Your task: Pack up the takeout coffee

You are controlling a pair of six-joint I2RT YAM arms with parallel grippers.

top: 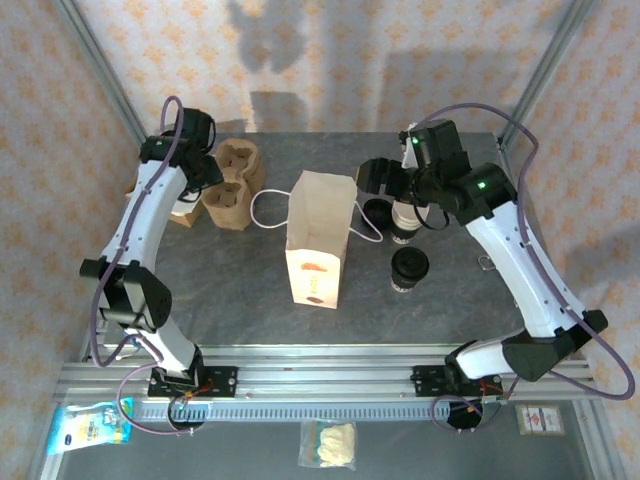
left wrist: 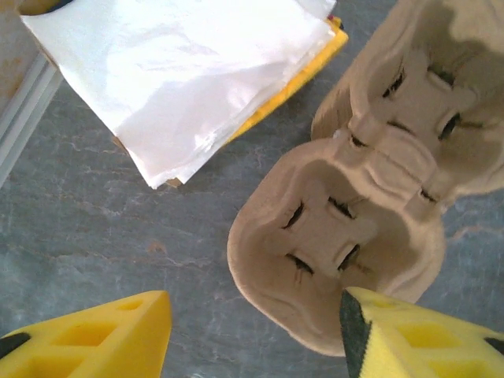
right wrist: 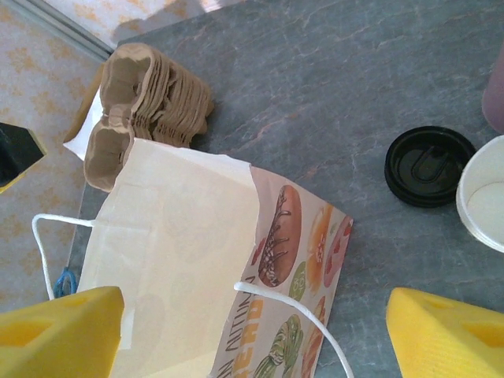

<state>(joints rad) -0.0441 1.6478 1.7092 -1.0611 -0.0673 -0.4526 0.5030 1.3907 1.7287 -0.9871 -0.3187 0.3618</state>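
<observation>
The takeout coffee [top: 410, 269], a small cup under a black lid, stands on the grey table right of the paper bag [top: 320, 236]. My right gripper [top: 374, 180] hangs open behind the bag's right side. In the right wrist view the right gripper [right wrist: 256, 335] has its yellow fingers wide apart above the bag [right wrist: 189, 260] and its white cord handle. My left gripper [top: 205, 172] is at the back left by the stacked pulp cup carriers [top: 232, 185]. In the left wrist view the left gripper [left wrist: 256, 342] is open, both fingers in the air above the carrier.
A stack of lidless white cups [top: 404, 222] and loose black lids [top: 378, 210] stand behind the coffee. White napkins [left wrist: 181, 71] lie left of the carriers. A loose lid [right wrist: 429, 165] and an open cup [right wrist: 482, 193] appear in the right wrist view. Frame posts rise at the back corners.
</observation>
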